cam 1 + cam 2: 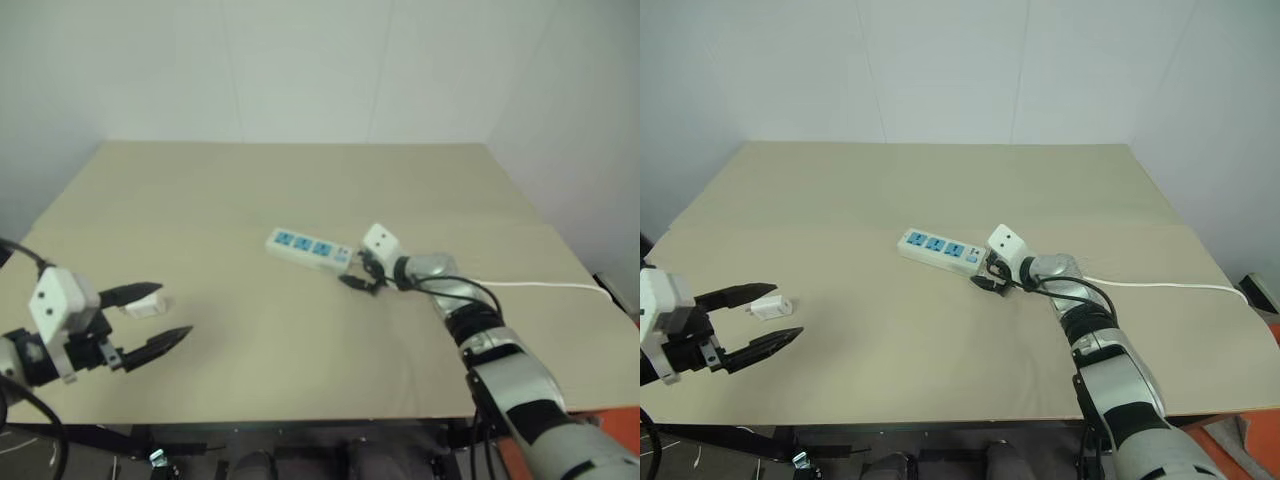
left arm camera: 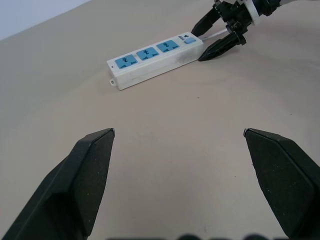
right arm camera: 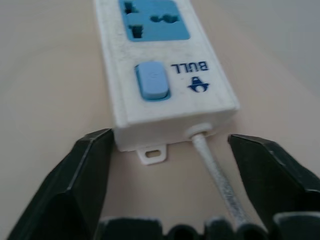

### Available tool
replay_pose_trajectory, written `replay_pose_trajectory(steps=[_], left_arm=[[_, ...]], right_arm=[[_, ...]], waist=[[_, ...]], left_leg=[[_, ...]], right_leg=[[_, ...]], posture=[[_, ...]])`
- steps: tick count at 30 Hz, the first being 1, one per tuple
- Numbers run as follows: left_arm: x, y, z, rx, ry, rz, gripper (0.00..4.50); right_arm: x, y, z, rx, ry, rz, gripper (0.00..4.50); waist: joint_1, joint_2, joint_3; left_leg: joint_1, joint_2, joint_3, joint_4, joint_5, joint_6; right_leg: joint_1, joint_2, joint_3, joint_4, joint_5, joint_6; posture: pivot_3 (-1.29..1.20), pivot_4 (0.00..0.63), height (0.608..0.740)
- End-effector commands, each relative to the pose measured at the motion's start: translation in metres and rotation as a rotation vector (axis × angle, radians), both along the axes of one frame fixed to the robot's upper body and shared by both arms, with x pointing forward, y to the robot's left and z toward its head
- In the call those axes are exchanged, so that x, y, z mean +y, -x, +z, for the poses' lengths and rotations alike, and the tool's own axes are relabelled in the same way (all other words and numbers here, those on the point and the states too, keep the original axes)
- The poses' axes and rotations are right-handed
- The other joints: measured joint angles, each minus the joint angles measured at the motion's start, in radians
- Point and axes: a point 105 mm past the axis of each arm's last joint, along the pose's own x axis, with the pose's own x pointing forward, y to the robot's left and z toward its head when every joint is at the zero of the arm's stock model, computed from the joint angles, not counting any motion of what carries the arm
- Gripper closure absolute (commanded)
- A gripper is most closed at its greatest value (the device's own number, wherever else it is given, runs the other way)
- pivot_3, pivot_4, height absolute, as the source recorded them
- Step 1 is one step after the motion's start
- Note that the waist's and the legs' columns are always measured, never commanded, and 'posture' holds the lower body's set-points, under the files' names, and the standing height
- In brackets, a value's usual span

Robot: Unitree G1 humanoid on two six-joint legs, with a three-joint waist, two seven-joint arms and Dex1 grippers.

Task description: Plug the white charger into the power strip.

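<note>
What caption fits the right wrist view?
Open right gripper straddles the cord at the power strip's switch end.

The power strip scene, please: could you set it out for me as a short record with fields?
surface: beige table
power strip: lies flat mid-table, three blue socket faces up, nothing plugged in
cord: runs from the strip's switch end toward the table's right edge
white charger: on the table at the left, below and beyond the left gripper's fingers, not clamped
left gripper: open
right gripper: open, fingers either side of the strip's cord end
</note>
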Motion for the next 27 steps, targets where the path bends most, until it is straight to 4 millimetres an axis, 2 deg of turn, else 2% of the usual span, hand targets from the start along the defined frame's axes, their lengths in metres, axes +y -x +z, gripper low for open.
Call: replay_pose_trajectory(steps=[1, 10, 16, 22, 27], left_arm=[[-0.001, 0.002, 0.011, -0.055, -0.017, 0.002, 0.0], [-0.001, 0.0, 0.012, -0.064, -0.02, -0.001, 0.0], [-0.001, -0.002, 0.013, -0.064, -0.021, -0.008, 0.0], [-0.004, -0.001, 0.012, -0.055, -0.017, -0.02, 0.0], [-0.004, -0.001, 0.011, -0.051, -0.014, -0.02, 0.0]], right_arm=[[-0.004, 0.006, -0.009, 0.052, 0.026, 0.045, 1.57], [0.0, 0.015, -0.01, 0.072, 0.005, 0.106, 4.38], [0.001, 0.025, -0.003, 0.05, -0.01, 0.149, 4.47], [-0.004, 0.066, 0.013, 0.043, -0.079, 0.207, 4.47], [-0.013, 0.092, 0.001, 0.015, -0.049, 0.201, 4.47]], waist=[[-0.001, 0.0, 0.0], [-0.006, 0.0, 0.0], [-0.003, 0.0, 0.0], [0.003, 0.0, 0.0], [0.0, 0.0, 0.0]], left_leg=[[0.0, 0.0, 0.0, 0.0, 0.0, 0.0], [0.001, 0.0, 0.0, 0.0, 0.0, 0.0], [0.001, 0.0, 0.0, 0.0, 0.0, 0.0], [-0.001, 0.0, 0.0, 0.0, 0.0, 0.0], [-0.001, 0.0, 0.0, 0.0, 0.0, 0.0]], right_leg=[[0.0, 0.0, 0.0, 0.0, 0.0, 0.0], [0.0, 0.001, 0.0, 0.0, 0.0, 0.0], [0.0, 0.001, 0.0, 0.0, 0.0, 0.0], [-0.001, 0.0, 0.0, 0.0, -0.001, 0.0], [-0.002, 0.0, 0.0, 0.0, -0.001, -0.001]], posture=[[0.0, 0.15, 0.74], [0.0, 0.15, 0.74], [0.0, 0.15, 0.74], [0.0, 0.15, 0.74], [0.0, 0.15, 0.74]])
